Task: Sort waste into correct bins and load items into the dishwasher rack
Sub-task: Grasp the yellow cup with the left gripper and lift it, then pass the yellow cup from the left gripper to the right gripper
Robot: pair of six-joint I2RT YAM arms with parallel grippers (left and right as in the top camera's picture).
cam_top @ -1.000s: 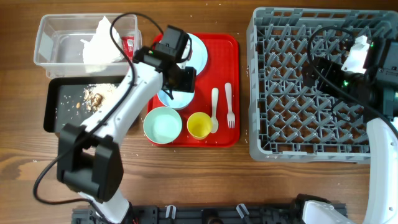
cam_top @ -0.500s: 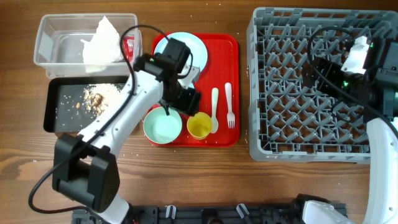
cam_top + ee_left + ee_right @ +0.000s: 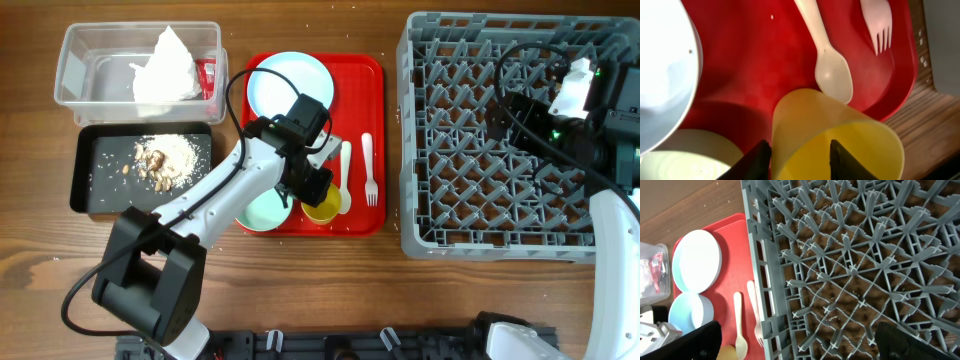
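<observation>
My left gripper [image 3: 318,192] is low over the small yellow cup [image 3: 324,205] at the near edge of the red tray. In the left wrist view its open fingers [image 3: 800,161] straddle the cup's left wall [image 3: 840,130], one outside and one inside. The teal bowl [image 3: 258,212] sits left of the cup, partly under the arm. The pale blue plate [image 3: 290,85] lies at the tray's far left. The white spoon [image 3: 345,172] and fork [image 3: 369,170] lie right of the cup. I cannot pick out the white bowl. My right gripper [image 3: 800,347] hangs open and empty over the dishwasher rack [image 3: 415,150].
The clear tub [image 3: 75,70] at the far left holds the white napkin [image 3: 165,65] and the red wrapper [image 3: 208,72]. The black tray [image 3: 85,170] in front of it holds food scraps [image 3: 160,158]. The flat red tray [image 3: 375,100] lies against the rack's left wall.
My left arm swung from the plate at the tray's far side toward the near edge and came down on the yellow cup. The plate is now uncovered. The right arm has not moved.
</observation>
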